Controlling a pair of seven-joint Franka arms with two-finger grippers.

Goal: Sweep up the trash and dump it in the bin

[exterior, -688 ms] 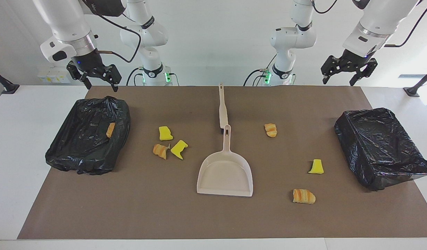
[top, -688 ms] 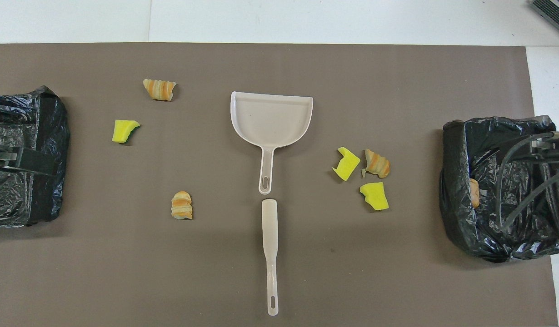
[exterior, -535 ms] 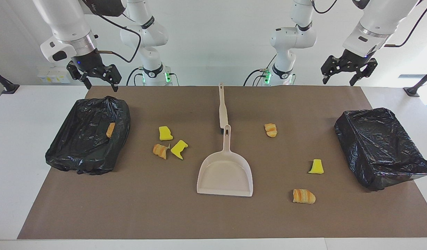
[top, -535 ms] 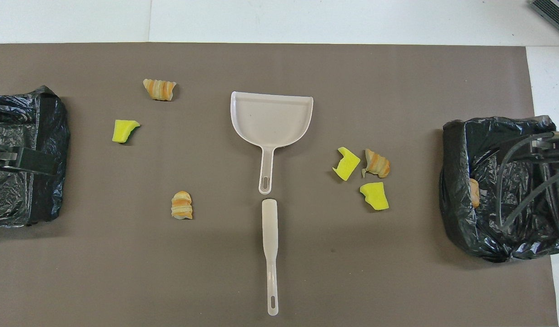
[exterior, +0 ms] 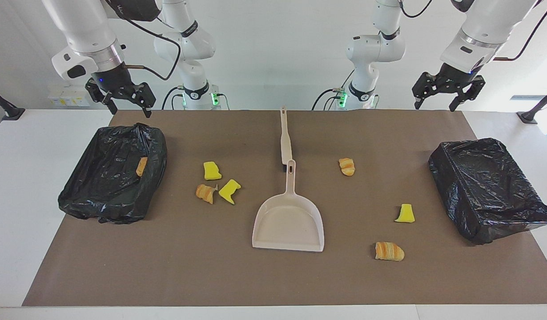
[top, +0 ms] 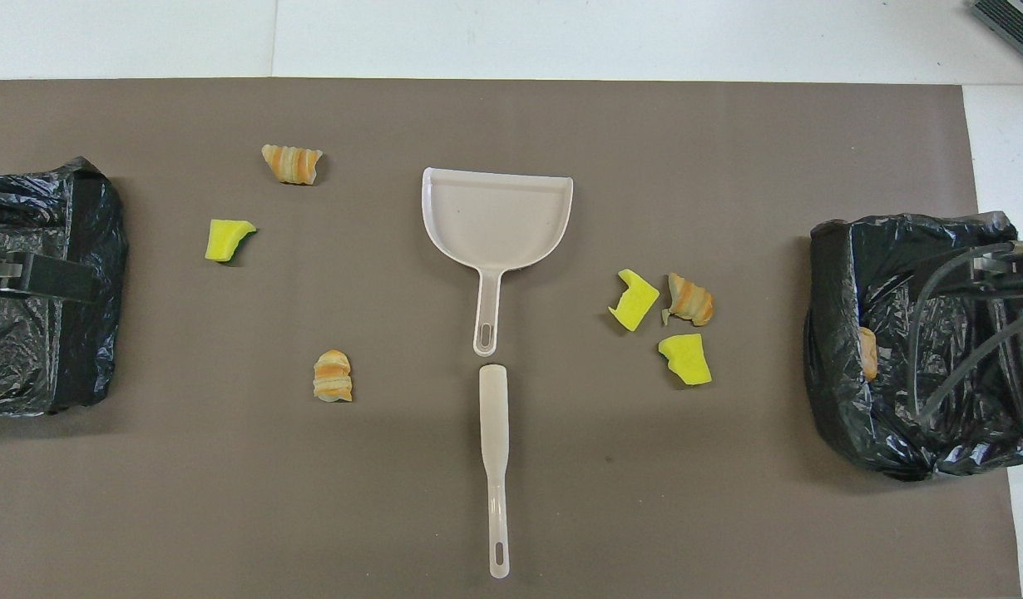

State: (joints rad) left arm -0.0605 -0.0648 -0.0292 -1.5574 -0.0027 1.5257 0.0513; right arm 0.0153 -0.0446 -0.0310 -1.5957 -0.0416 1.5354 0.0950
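Trash lies scattered on the brown mat. Two yellow chunks and a croissant bit cluster toward the right arm's end. Another croissant bit, a yellow chunk and a third croissant bit lie toward the left arm's end. One croissant bit rests inside the black-lined bin at the right arm's end. My right gripper hangs open and empty high above that bin. My left gripper hangs open and empty high above the other bin.
A beige dustpan lies mid-mat, its handle pointing toward the robots. A beige brush lies in line with it, nearer to the robots. The mat's edge borders white tabletop.
The left gripper has shifted slightly above its bin. The right gripper has barely moved. Nothing on the mat has moved.
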